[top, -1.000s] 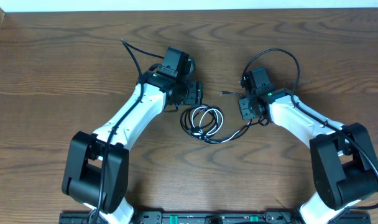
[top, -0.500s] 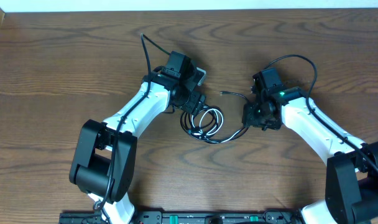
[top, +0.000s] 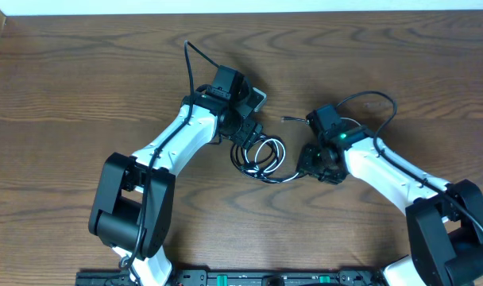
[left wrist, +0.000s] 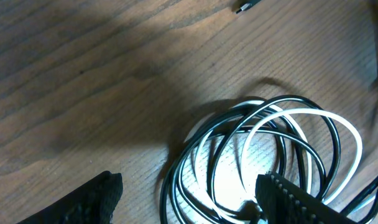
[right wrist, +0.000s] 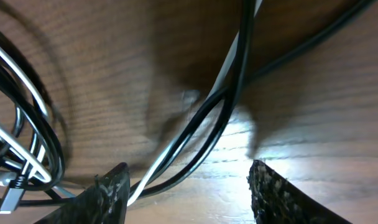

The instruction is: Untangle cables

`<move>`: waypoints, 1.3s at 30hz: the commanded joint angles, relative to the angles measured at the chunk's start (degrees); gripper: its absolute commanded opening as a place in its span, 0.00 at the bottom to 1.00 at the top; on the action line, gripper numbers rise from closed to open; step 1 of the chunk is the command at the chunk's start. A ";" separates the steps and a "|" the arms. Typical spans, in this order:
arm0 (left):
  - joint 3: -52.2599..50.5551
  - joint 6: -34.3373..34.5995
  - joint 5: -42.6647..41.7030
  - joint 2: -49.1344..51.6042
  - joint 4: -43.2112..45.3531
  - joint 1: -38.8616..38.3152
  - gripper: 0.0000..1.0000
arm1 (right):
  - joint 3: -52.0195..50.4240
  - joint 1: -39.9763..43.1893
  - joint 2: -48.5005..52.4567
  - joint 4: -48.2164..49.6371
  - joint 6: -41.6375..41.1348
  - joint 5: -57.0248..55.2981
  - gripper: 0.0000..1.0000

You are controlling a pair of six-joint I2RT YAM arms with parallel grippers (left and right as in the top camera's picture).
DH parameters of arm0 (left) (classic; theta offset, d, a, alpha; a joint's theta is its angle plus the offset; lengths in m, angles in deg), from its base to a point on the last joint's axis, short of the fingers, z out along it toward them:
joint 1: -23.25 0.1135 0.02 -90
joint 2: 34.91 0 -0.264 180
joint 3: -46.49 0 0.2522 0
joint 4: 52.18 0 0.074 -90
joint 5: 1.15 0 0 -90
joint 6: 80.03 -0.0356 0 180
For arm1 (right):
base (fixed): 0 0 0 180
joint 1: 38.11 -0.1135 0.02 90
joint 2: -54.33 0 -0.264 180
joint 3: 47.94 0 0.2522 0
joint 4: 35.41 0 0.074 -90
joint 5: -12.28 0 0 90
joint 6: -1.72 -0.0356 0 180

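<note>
Your left hand (left wrist: 189,202) is spread wide, with nothing pinched between its dark fingers (left wrist: 83,199). It hangs low over the tabletop (left wrist: 83,74), right at the far-left edge of the cables (top: 259,153). In the left wrist view the coil fills the gap between the fingers. One finger overlaps the loops, and you cannot tell from here whether it touches them.

Your right hand (right wrist: 186,186) is also spread, on the right side of the coil. The black cable (right wrist: 243,43) and the white cable (right wrist: 156,169) run side by side through the open gap between its fingers. They cross over each other there, and neither finger closes on them.

Moving outward, the cables lie in a small round coil near the middle of the tabletop, between your two hands. The black and white loops are stacked and interleaved. From the near-right edge of the coil a tail curves off to the right, under your right hand. A small dark plug (top: 286,119) lies on bare wood to the far right of the coil, apart from the loops. A silvery plug end (right wrist: 12,198) shows beside the loops at the lower left of the right wrist view.
</note>
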 commanded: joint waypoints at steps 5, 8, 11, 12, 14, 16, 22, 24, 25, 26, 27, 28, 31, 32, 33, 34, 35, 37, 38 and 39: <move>-0.42 0.92 -0.70 0.42 -1.66 -0.02 0.74 | -2.34 -0.37 0.52 3.26 -8.26 0.74 0.53; -0.42 0.92 -0.70 0.42 -2.49 -0.02 0.73 | -3.30 -0.37 0.52 4.07 -9.29 0.61 0.52; -0.42 0.92 -0.70 0.42 -2.93 -0.02 0.73 | -3.41 -0.37 0.52 5.77 -9.33 0.55 0.48; -0.42 0.94 -0.70 0.42 -2.99 -0.02 0.74 | -3.50 -0.39 0.52 6.60 -9.68 0.44 0.44; -0.42 0.94 -0.70 0.42 -3.15 -0.02 0.74 | -3.63 -0.46 0.57 7.13 -9.70 0.11 0.38; -0.42 0.96 -0.72 0.42 -3.48 -0.02 0.73 | -3.65 -0.83 0.59 7.50 -9.68 -0.42 0.27; -0.42 0.96 -0.70 0.42 -3.58 -0.02 0.73 | -3.65 -1.92 0.59 7.56 -9.68 -1.53 0.12; -0.42 0.96 -0.70 0.42 -3.76 -0.02 0.73 | -3.65 -1.92 0.59 7.61 -9.68 -1.86 0.06; -0.42 0.94 -0.70 0.42 -3.98 -0.02 0.73 | -3.65 -1.92 0.59 7.63 -9.68 -2.05 0.04; -0.42 0.94 -0.70 0.42 -4.22 -0.02 0.74 | -3.65 -1.79 0.59 7.69 -9.66 -2.21 0.02; -0.42 0.94 -0.70 0.42 -4.44 -0.02 0.73 | -3.65 -1.73 0.59 7.80 -9.57 -2.54 0.01; -0.42 0.94 -0.70 0.42 -4.68 -0.02 0.73 | -3.65 -1.33 0.59 8.41 -8.26 -2.67 0.01; -0.42 0.94 -0.70 0.42 -5.31 -0.02 0.73 | -3.61 0.15 0.59 10.03 -4.22 -2.01 0.01; -0.42 0.94 -0.70 0.42 -5.33 -0.02 0.73 | -3.56 0.74 0.59 10.34 -2.89 -1.75 0.01; -0.42 0.94 -0.70 0.42 -5.35 -0.02 0.74 | -3.48 1.57 0.59 10.49 -1.62 -1.75 0.01; -0.42 0.96 -0.70 0.42 -5.35 -0.02 0.73 | -3.41 2.69 0.59 11.63 1.46 -1.75 0.01; -0.42 1.03 -0.70 0.42 -5.44 -0.02 0.73 | -3.41 3.65 0.59 12.63 3.69 -1.81 0.01; -0.42 1.18 -0.72 0.42 -5.73 -0.02 0.73 | -3.41 5.77 0.59 15.37 8.55 -2.29 0.01; -0.42 1.18 -0.72 0.42 -5.95 -0.02 0.74 | -3.41 7.26 0.59 17.31 12.66 -3.39 0.01; -0.42 1.20 -0.72 0.42 -6.03 -0.02 0.73 | -3.41 8.24 0.59 18.62 15.47 -4.46 0.01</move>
